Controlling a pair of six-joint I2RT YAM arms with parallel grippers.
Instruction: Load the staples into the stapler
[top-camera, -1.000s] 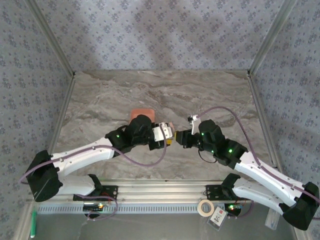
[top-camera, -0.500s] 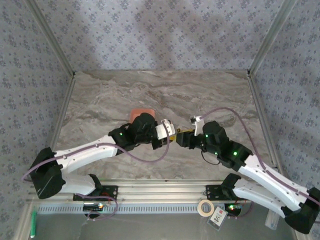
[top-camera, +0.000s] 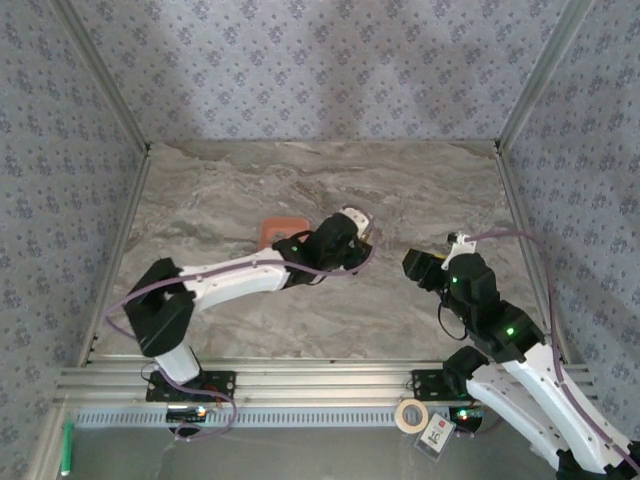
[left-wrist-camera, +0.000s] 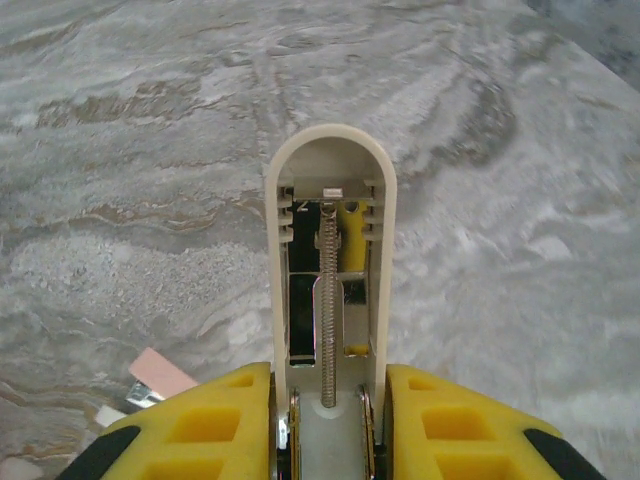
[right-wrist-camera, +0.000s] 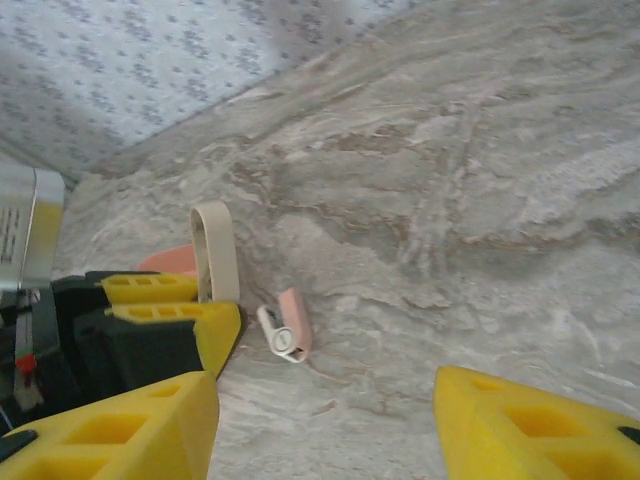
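Left pincer (left-wrist-camera: 328, 388): clamped shut on the stapler (left-wrist-camera: 330, 165), gripping its near end, with the rounded nose pointing away from the fingers.
Stapler: opened up, its cream shell facing the wrist, with 1 spring running down the middle of the exposed channel.
Right pincer (right-wrist-camera: 325, 388): jaws wide apart with nothing between them. It stands well apart from the left pincer and faces it.
Staples: too small to make out. I cannot tell whether any lie in the channel.
Tray (top-camera: 272, 229): salmon-orange, on the far side of the left pincer from the right pincer, and partly hidden by the left arm.
Done so far: the stapler looks to be in hand and open for loading.
Left to do: likely fetching 1 strip, seating it in the channel and closing the stapler.
Around: a small pink and white piece (right-wrist-camera: 292, 328) lies on the bench (top-camera: 250, 180) beneath the left pincer. I cannot tell what it is.
In the way: the left arm lies across the right pincer's straight path to the tray.
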